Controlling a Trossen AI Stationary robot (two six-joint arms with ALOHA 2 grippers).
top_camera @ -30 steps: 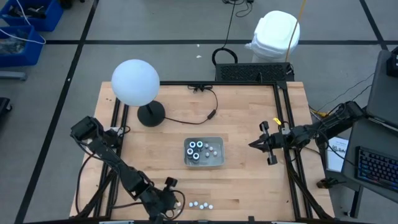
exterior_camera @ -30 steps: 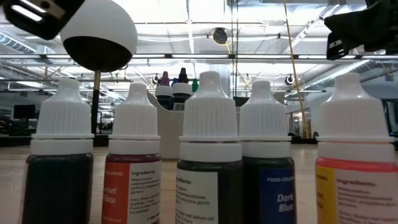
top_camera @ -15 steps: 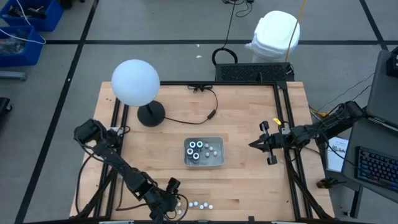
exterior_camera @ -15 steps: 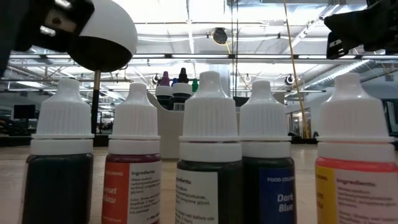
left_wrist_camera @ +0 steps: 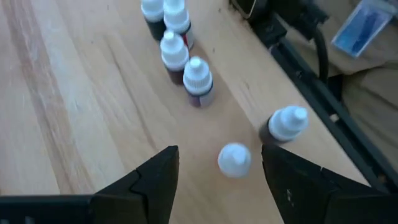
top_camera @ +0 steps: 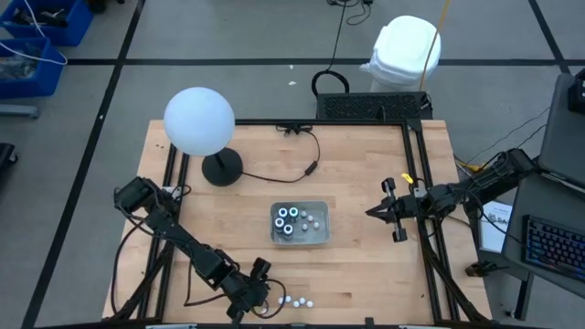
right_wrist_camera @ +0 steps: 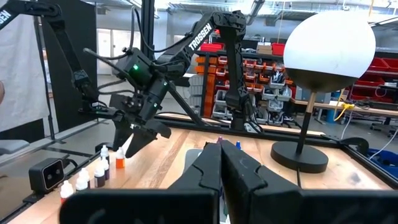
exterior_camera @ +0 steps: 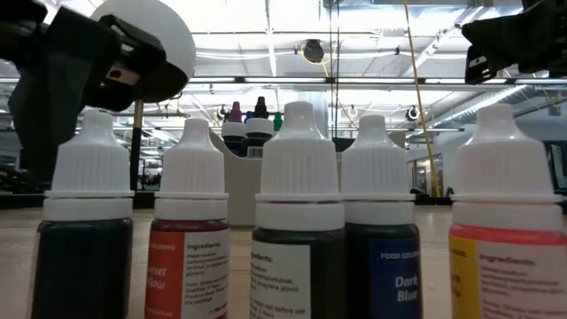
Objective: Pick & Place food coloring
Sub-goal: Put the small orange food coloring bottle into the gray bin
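White-capped little food colouring bottles [exterior_camera: 299,221] stand in a row right at the near edge of the pale butcher-block wooden surface [top_camera: 366,192], and the low view is basically filled with them. You can read "Dark Blue" under "FOOD COLORING" on the blue one [exterior_camera: 379,230], something like "Sunset Yellow" plus "Ingredients:" on the orange-red one [exterior_camera: 188,239], and another "Ingredients:" block on the yellow one [exterior_camera: 508,230]; the fine print is too small to make out. From above they show as a short line of white dots [top_camera: 294,300] near the front edge of the surface. The left hand [top_camera: 262,294] sits low just beside that row with its two dark fingers spread wide and nothing between them; its wrist camera looks down at a slant on one white cap [left_wrist_camera: 234,159] in the gap between the fingers, with more bottles [left_wrist_camera: 186,62] lined up past it. More food colouring, dark round pots with white/teal ringed tops [top_camera: 287,220] and a few small bottles, sits in the clear grey rectangular tray [top_camera: 321,236] mid-surface. The right hand [top_camera: 370,213] hangs off to the right, well apart from the tray, fingers pressed together and holding nothing. "TROSSEN" is printed on the left arm [right_wrist_camera: 202,38] in the right wrist view. White globe lamp on a black round base [top_camera: 199,122] stands at the back left.
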